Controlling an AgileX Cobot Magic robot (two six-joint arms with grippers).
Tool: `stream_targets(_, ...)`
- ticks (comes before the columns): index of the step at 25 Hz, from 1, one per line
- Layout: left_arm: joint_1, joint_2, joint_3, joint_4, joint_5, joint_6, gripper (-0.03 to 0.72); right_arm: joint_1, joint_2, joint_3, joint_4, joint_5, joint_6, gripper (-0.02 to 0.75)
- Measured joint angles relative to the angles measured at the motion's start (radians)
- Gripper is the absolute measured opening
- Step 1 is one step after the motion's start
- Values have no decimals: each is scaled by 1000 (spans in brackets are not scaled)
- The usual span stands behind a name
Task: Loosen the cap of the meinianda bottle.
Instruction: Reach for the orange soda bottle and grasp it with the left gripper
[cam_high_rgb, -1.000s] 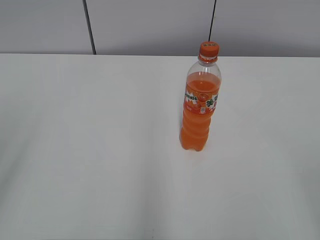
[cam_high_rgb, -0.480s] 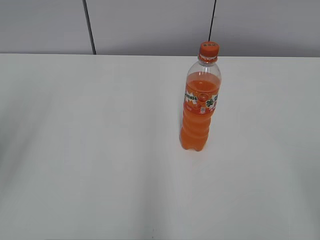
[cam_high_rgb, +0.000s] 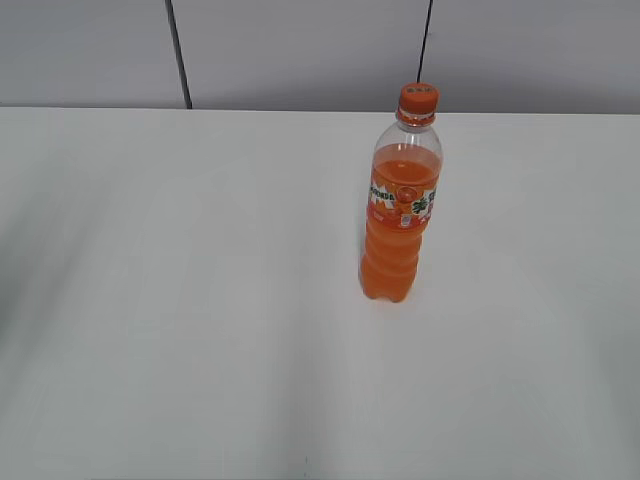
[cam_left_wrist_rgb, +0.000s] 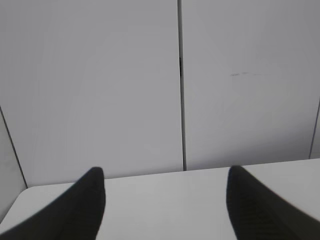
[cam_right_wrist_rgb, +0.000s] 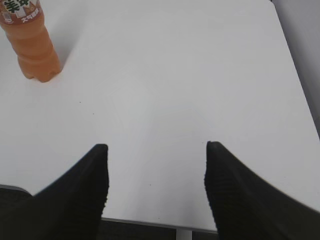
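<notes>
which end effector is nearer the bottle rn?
Right, likely. The right end effector is open with the bottle ahead to its upper left. The left end effector, also open, faces the wall; no bottle in its view.

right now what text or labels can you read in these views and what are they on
No text can be quoted with confidence.
Label band on the meinianda bottle: green and white characters in the exterior view, too small and blurred to read.
The same label in the right wrist view: large characters, cropped at the frame's top, not legible.
The cap: a faint marking on top, unreadable.
The left wrist view shows no writing.
</notes>
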Motion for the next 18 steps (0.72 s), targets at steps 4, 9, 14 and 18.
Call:
stream_targets(4,0,20,88,0,-138,0,468,0,0,0,0,0,0,459)
stream_targets(9,0,80,123,3,-187,0,468,0,0,0,0,0,0,459)
stream_targets(14,0,88,125,3,-194,0,448,0,0,0,-1,0,0,459)
stream_targets(18,0,88,125,4,-207,0,424,0,0,0,-1,0,0,459)
